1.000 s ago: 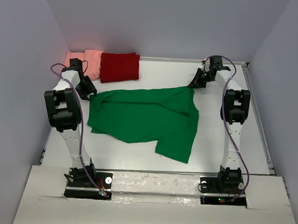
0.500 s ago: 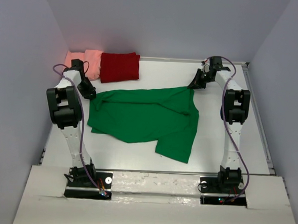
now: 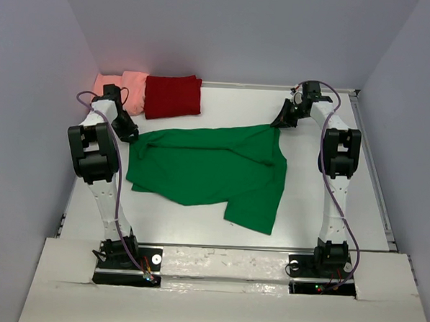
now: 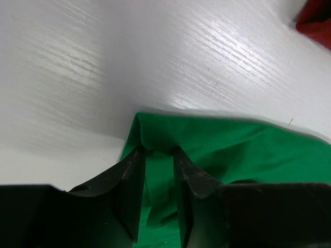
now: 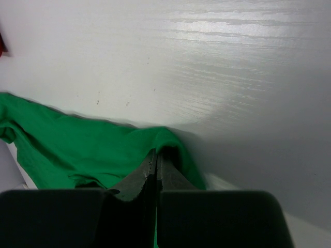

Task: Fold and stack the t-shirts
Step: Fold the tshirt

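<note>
At the far edge we find right pincer (image 5: pixel 156 153) clamped on green t-shirt (image 3: pixel 207 164), left pincer (image 4: pixel 157 151) apart astride it; close before lifting together

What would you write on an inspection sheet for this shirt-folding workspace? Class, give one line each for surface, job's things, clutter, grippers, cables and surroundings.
Surface: white table with faint wood grain.
Job's things: bright green fabric t-shirt spread unfolded mid-table; dark red folded fabric shirt and salmon-pink folded fabric shirt side by side at the far left.
Clutter: nothing seen.
Grippers: left gripper jaws apart, astride the green shirt's left corner; right gripper jaws shut on its far right corner.
Cables: purple cable along each arm.
Surroundings: plain grey walls on three sides.
</note>
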`<state>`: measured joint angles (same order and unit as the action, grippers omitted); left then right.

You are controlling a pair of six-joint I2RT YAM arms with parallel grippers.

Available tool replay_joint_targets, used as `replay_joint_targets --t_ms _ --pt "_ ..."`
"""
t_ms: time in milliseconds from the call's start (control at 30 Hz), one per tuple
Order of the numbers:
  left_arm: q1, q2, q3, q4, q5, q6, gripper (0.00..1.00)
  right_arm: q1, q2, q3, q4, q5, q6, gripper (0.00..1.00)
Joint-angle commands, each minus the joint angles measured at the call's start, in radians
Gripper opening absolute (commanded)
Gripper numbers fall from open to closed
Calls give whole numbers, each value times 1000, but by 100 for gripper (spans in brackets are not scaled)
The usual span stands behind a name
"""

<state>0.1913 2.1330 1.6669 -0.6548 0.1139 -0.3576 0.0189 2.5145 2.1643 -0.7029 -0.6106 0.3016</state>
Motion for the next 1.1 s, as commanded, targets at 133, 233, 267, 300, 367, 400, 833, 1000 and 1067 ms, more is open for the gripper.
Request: replay_joint_targets --t_ms 133,233,267,300,367,400,833,1000,1067 --pt "4 13 34 -19 -13 14 5 -11 -36 3 22 -21 -21 0" --pt "5 16 30 -13 -5 9 0 -20 -39 0 22 -20 -19 0" --pt "5 13 27 -11 -3 8 0 -20 -40 -1 22 -20 -19 0" --pt "4 10 28 -11 -3 9 0 -20 -39 -1 22 -20 -21 0" --pt "5 4 39 -14 -5 6 0 -20 -39 -1 23 -21 -21 0" --pt "5 4 45 -19 -10 6 0 -20 -37 0 23 -20 -21 0" --pt "25 45 194 -85 40 -6 0 -20 -37 -8 23 -26 -24 0" --pt "31 68 218 -97 44 -7 0 -20 -42 -8 23 -23 -24 0" --pt "34 77 225 -95 44 -6 0 -20 -40 -8 23 -25 -24 0"
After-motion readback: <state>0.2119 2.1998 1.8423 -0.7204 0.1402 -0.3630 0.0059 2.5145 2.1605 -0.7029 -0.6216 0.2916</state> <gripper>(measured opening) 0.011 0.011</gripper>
